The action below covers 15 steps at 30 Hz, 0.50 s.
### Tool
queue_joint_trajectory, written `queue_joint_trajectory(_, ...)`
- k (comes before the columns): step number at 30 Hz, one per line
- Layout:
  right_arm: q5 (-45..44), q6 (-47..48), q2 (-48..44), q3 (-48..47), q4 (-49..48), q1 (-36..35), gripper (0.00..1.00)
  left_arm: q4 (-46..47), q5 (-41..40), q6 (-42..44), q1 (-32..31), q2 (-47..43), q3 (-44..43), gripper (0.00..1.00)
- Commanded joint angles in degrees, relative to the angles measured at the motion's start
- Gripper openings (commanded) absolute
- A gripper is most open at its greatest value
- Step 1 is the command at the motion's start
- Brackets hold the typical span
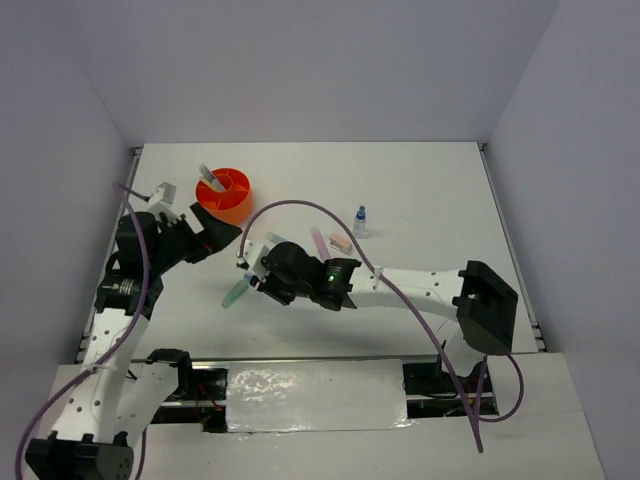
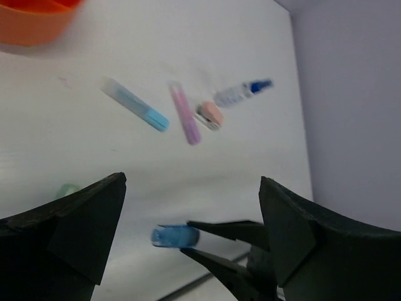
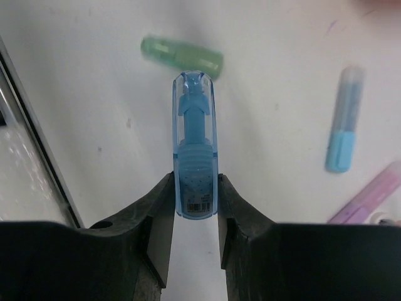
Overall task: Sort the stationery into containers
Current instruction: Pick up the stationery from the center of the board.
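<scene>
My right gripper point(image 3: 195, 188) is shut on a blue marker point(image 3: 195, 147) and holds it above the table; the marker sticks out forward past its fingertips. In the top view the right gripper point(image 1: 252, 272) is left of centre, just above a green marker point(image 1: 236, 293) lying on the table. My left gripper point(image 1: 230, 233) is open and empty, between the orange organizer point(image 1: 225, 194) and the right gripper. The left wrist view looks between the open left gripper point(image 2: 192, 183) fingers at the held blue marker point(image 2: 175, 236).
On the table lie a light blue marker point(image 2: 136, 103), a pink-purple marker point(image 2: 185, 114), a pink eraser point(image 2: 209, 115) and a small blue-capped bottle point(image 2: 241, 92). The organizer holds a grey pen-like piece point(image 1: 210, 178). White walls enclose the table.
</scene>
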<state>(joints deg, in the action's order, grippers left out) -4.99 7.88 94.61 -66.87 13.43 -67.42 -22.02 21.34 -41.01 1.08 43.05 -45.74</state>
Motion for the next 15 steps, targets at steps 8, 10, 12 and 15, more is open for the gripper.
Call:
queue_joint_trajectory(8, -6.5, -4.8, -10.0, 0.2, -12.2, 0.6, 0.01, 8.5, -0.5, -5.2, -17.1, 6.1, 0.0, 0.97)
queue_joint_trajectory(10, -7.0, -4.9, -10.7, 0.3, -12.7, 0.6, 0.01, 9.1, -0.3, -5.4, -17.3, 6.1, 0.7, 0.95)
queue_joint_trajectory(12, -8.0, -4.9, -11.1, 0.3, -13.1, 0.6, 0.00, 9.1, -0.2, -5.4, -17.3, 6.0, 0.6, 0.94)
queue_joint_trajectory(15, -9.2, -4.8, -11.5, 0.5, -13.2, 0.8, 0.01, 9.4, 1.0, -5.8, -17.3, 5.8, 0.4, 0.90)
